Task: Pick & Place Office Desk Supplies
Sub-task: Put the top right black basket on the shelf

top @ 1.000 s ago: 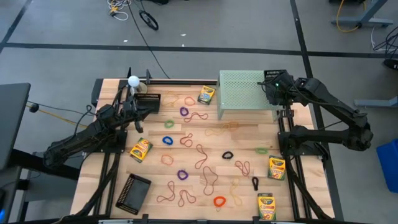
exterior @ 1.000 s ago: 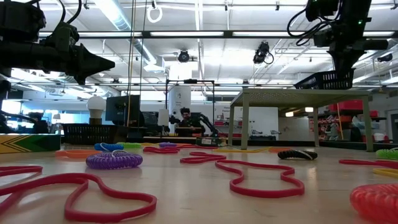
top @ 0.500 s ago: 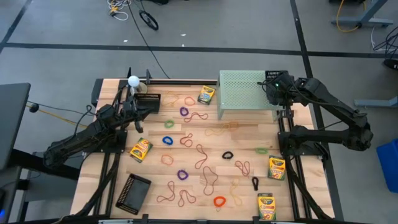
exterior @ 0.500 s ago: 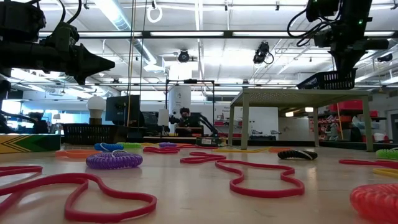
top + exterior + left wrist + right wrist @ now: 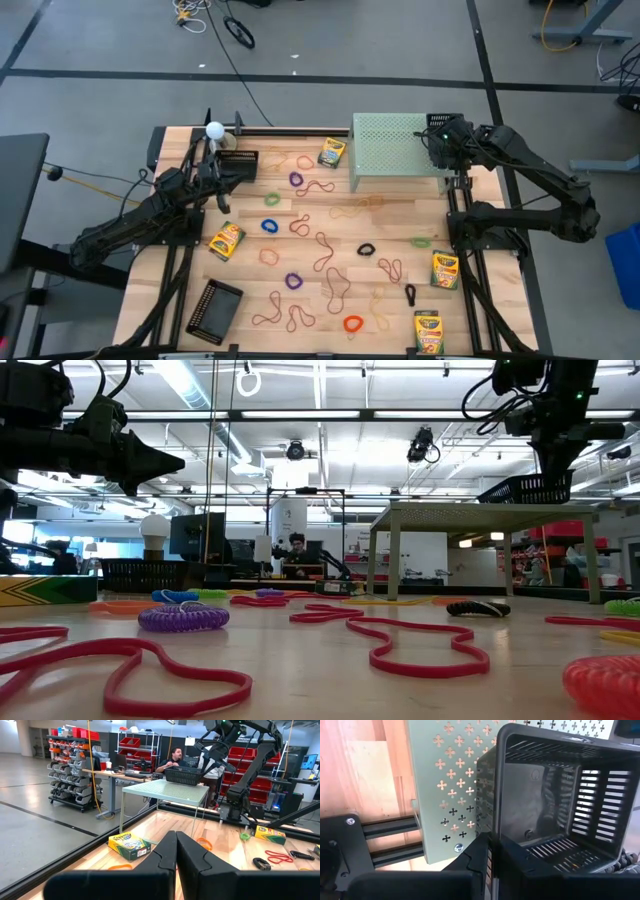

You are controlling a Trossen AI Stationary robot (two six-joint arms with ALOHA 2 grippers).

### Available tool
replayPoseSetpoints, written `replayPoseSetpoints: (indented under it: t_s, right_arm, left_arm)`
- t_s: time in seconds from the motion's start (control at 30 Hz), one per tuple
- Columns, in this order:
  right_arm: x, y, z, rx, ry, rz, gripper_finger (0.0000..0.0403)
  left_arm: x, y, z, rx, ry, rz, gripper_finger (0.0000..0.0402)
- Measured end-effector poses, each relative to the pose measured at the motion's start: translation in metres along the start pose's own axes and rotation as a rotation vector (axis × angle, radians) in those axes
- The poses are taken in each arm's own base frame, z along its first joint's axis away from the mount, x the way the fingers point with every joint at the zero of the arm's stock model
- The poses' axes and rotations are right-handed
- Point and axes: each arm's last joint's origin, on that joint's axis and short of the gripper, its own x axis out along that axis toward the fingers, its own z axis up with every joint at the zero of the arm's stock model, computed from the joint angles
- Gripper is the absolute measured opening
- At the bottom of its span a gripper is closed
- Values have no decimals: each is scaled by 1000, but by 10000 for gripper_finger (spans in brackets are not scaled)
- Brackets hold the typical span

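Observation:
Rubber-band loops [image 5: 322,250], small coloured rings [image 5: 293,281] and crayon boxes [image 5: 226,240] [image 5: 331,152] [image 5: 445,270] lie scattered flat on the wooden table [image 5: 390,215]. My right gripper [image 5: 438,138] is shut on a black slatted basket [image 5: 545,805] over the far right corner of the pale green perforated stand [image 5: 392,150]. The basket [image 5: 533,488] is tilted just above the stand's top [image 5: 480,508]; I cannot tell whether it touches. My left gripper [image 5: 176,855] is shut and empty, level above the table's left side [image 5: 222,172]. My right gripper pinches the basket's side wall at its rim [image 5: 488,827], one finger [image 5: 470,857] outside the wall and one finger [image 5: 522,862] inside. The fingers slant down onto it from above. The basket sits tilted under them, open side up.
A second black basket [image 5: 237,163] stands at the far left beside a white ball on a base [image 5: 214,130]. A third black basket [image 5: 214,310] lies near the front left corner. Arm frames run along both table sides. A person [image 5: 175,760] sits beyond the table.

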Motion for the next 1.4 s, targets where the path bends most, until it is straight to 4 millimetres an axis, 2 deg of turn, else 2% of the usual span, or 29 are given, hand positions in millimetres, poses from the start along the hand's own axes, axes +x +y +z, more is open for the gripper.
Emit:
replayPoseSetpoints:
  t_s: [0.43, 0.7, 0.83, 1.23, 1.4]
  right_arm:
    - [0, 0, 0, 1, 0, 0, 43]
    - [0, -1, 1, 18, -5, -8, 97]
    - [0, -1, 1, 19, -7, -11, 110]
    - [-4, -1, 0, 32, 51, -117, 112]
    - [-9, -4, 0, 89, 33, -127, 112]
  left_arm:
    - [0, 0, 0, 0, 0, 0, 7]
    - [0, 0, 0, 0, 0, 0, 7]
    - [0, 0, 0, 0, 0, 0, 7]
    - [0, 0, 0, 0, 0, 0, 7]
    - [0, 0, 0, 0, 0, 0, 7]
